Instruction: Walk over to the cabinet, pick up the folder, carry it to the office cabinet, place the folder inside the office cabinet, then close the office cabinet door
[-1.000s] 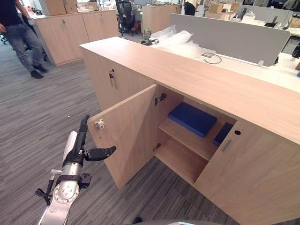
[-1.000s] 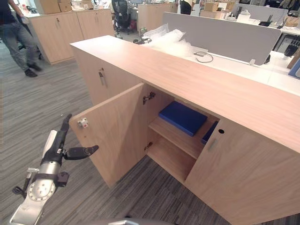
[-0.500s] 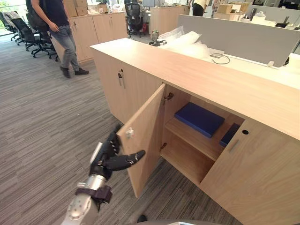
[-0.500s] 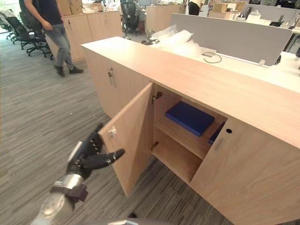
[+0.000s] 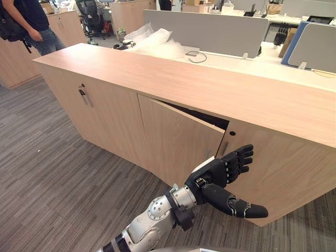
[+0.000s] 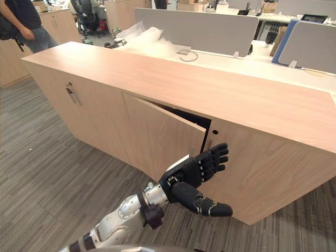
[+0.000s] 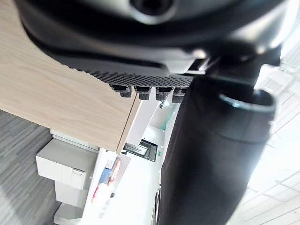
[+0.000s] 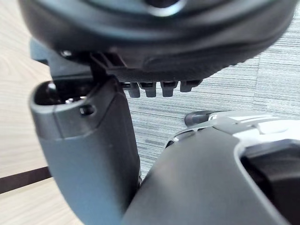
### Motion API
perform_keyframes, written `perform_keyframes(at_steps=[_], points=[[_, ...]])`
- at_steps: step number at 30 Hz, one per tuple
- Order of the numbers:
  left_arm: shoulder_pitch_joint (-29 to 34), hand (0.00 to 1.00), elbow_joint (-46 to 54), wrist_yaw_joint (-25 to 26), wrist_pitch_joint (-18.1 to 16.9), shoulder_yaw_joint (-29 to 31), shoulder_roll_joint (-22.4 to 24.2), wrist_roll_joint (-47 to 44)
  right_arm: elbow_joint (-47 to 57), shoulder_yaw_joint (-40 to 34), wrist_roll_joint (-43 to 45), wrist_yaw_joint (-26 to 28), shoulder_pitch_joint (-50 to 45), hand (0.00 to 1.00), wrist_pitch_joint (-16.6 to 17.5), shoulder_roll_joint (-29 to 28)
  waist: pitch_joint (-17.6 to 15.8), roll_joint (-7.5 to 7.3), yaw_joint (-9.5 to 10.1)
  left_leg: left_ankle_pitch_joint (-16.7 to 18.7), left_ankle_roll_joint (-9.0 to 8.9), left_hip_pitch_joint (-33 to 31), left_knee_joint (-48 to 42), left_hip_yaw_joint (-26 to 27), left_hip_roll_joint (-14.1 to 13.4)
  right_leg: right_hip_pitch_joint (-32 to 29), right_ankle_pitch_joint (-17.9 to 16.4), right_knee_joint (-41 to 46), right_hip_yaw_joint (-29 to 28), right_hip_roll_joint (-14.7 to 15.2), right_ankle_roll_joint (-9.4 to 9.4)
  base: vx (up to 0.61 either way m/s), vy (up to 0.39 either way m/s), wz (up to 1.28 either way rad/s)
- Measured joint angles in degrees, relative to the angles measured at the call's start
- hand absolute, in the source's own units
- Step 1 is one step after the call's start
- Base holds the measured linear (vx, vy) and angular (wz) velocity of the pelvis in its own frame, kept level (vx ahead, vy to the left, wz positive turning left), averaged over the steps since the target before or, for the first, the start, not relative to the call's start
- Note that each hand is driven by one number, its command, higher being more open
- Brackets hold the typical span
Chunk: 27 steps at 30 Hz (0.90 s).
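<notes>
Held the left hand (image 5: 224, 170) flat, fingers straight and thumb spread wide, against the free edge of the office cabinet door (image 5: 178, 139). Had that door nearly shut, with a dark slit under the cabinet top (image 5: 210, 84). Hung the right hand (image 8: 154, 37) loose-fingered above the carpet (image 8: 262, 79).

Office cabinet (image 5: 210, 89): pale beige wood grain, door (image 5: 178, 142) same. Floor (image 5: 47, 178): grey carpet w/ fine dark streaks. Left hand (image 5: 223, 173): black, 1 white patch. Partition (image 5: 210, 31): plain grey. Person (image 5: 31, 21): dark top, blue jeans.
</notes>
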State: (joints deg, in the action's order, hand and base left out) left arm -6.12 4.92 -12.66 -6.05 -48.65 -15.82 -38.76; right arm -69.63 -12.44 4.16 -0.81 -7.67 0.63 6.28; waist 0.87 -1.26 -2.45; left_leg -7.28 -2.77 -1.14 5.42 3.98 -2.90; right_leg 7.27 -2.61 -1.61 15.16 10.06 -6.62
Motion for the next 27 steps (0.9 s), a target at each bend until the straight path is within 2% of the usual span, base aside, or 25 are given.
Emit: perform_keyframes(at_steps=[3,8,11,13,15,17,19,20,21,22,23,24,25,26,27], points=[[-0.01,1.0,-3.63,0.42,0.31,-0.2,0.11,0.07,0.08,-0.14,0.01,-0.35,0.26,1.0,0.01,-0.14,-0.14,-0.16,-1.2,0.85,-1.09,0.83,0.0,0.6,-1.3,1.08,-0.21,-1.09,0.08,-1.33,0.33,0.1,-0.075,-0.08],[-0.42,1.0,-13.43,0.34,0.43,1.34,0.49,1.31,0.21,-2.24,0.11,-0.69,0.56,1.0,-0.02,-1.01,-1.56,-0.86,-1.56,1.71,-1.31,2.39,0.01,2.36,-1.57,1.93,-0.22,-1.63,-1.41,-1.34,0.34,0.01,0.015,-0.18],[0.72,1.0,-22.75,0.18,0.5,7.24,0.51,3.64,0.32,-2.25,0.45,-0.69,1.45,1.0,-0.04,-1.35,-2.5,-1.19,-2.4,1.95,-1.42,2.86,0.01,3.44,-1.87,1.74,-0.22,-1.65,-2.55,-1.43,0.33,-0.03,0.029,-0.21],[3.19,1.0,-30.82,0.5,0.5,13.89,0.41,6.04,0.32,-2.24,0.46,-0.6,1.66,1.0,-0.06,-1.7,-2.93,-1.74,-2.5,2.5,-1.83,3.85,-0.02,5.05,-2.4,1.72,-0.21,-1.66,-4.18,-1.75,0.32,0.01,0.024,-0.38],[5.31,1.0,-35.57,0.76,0.48,18.11,-0.13,6.87,0.33,-2.21,0.47,-0.45,1.71,1.0,-0.07,-1.93,-3.08,-2.14,-2.4,2.96,-2.08,4.38,-0.39,6.31,-2.92,1.62,-0.21,-1.64,-5.32,-2.1,0.33,0.03,0.009,-0.35],[7.9,1.0,-41.15,1.25,0.58,23.16,-1.14,6.93,0.32,-2.18,0.46,-0.15,1.94,1.0,-0.07,-2.12,-3.87,-2.75,-2.31,5.27,-2.36,3.48,-4.04,7.72,-3.96,1.23,-0.18,-1.31,-6.76,-2.54,0.35,0.05,-0.004,-0.44],[10.52,1.0,-44.21,1.74,1.13,26.76,-1.77,8.25,0.35,-2.22,0.47,0.32,2.13,1.0,-0.06,-1.81,-4.57,-2.21,-1.44,9.44,-2.54,1.36,-11.59,9.09,-6.02,0.64,-0.02,-0.17,-8.65,-3.5,0.5,0.04,-0.013,-0.59],[12.22,1.0,-45.82,1.86,1.41,28.9,-1.71,9.54,0.35,-2.23,0.44,0.58,2.13,1.0,-0.05,-1.34,-5.04,-1.44,-1.02,12.06,-2.22,0.18,-16.78,9.17,-7.64,0.46,-0.01,0.84,-10.11,-4.36,0.52,0.03,-0.012,-0.55],[13.11,1.0,-46.96,2.01,1.56,30.57,-1.68,11.15,0.35,-2.23,0.42,0.71,2.12,1.0,0.0,-1.11,-5.32,-1.04,-0.78,13.23,-1.47,-0.88,-20.03,7.67,-8.18,0.29,0.0,1.41,-11.19,-4.73,0.53,0.0,-0.026,-0.57],[13.72,1.0,-48.27,2.25,1.6,32.75,-0.87,12.88,0.37,-2.23,0.42,0.95,2.46,1.0,0.02,-0.81,-5.69,-0.41,-0.69,14.11,-1.11,-2.92,-23.75,3.14,-8.26,-0.7,0.09,2.33,-12.19,-5.07,0.66,-0.05,-0.019,-0.43],[13.56,1.0,-49.74,2.31,1.52,34.68,0.25,14.83,0.72,-2.19,0.41,1.25,2.57,1.0,0.1,-0.31,-6.13,0.31,-0.52,15.06,-1.29,-4.82,-26.25,-2.39,-7.74,-1.8,0.28,2.82,-12.91,-5.37,0.91,-0.07,-0.009,-0.37],[13.45,1.0,-50.71,2.35,1.44,35.39,0.87,15.91,0.93,-2.19,0.41,1.45,2.57,1.0,0.1,-0.03,-6.14,0.71,-0.4,16.18,-1.49,-5.52,-26.84,-5.67,-7.33,-2.37,0.37,2.91,-13.48,-5.56,0.98,-0.07,0.05,-0.46],[12.93,1.0,-53.74,2.54,0.98,36.76,2.3,18.74,1.35,-2.21,0.41,1.73,2.54,1.0,0.08,0.69,-5.89,2.2,-0.16,18.49,-2.46,-5.4,-25.85,-10.57,-7.23,-3.6,0.51,2.9,-14.49,-6.19,0.93,-0.05,0.077,-0.47],[11.72,1.0,-57.16,2.8,1.01,37.49,3.3,21.08,1.45,-2.29,0.4,1.78,2.57,1.0,0.09,1.08,-5.77,3.02,-0.16,19.49,-3.67,-4.73,-24.19,-11.02,-7.38,-4.22,0.63,2.76,-15.35,-6.39,0.72,-0.07,0.135,-0.54],[10.62,1.0,-61.07,3.92,1.08,39.35,4.0,25.53,1.48,-2.6,0.41,1.96,2.76,1.0,0.07,0.6,-6.45,2.33,-0.17,19.04,-3.45,-3.63,-22.97,-9.81,-6.77,-4.29,1.47,2.72,-16.28,-5.58,0.18,-0.1,0.152,-0.41]])
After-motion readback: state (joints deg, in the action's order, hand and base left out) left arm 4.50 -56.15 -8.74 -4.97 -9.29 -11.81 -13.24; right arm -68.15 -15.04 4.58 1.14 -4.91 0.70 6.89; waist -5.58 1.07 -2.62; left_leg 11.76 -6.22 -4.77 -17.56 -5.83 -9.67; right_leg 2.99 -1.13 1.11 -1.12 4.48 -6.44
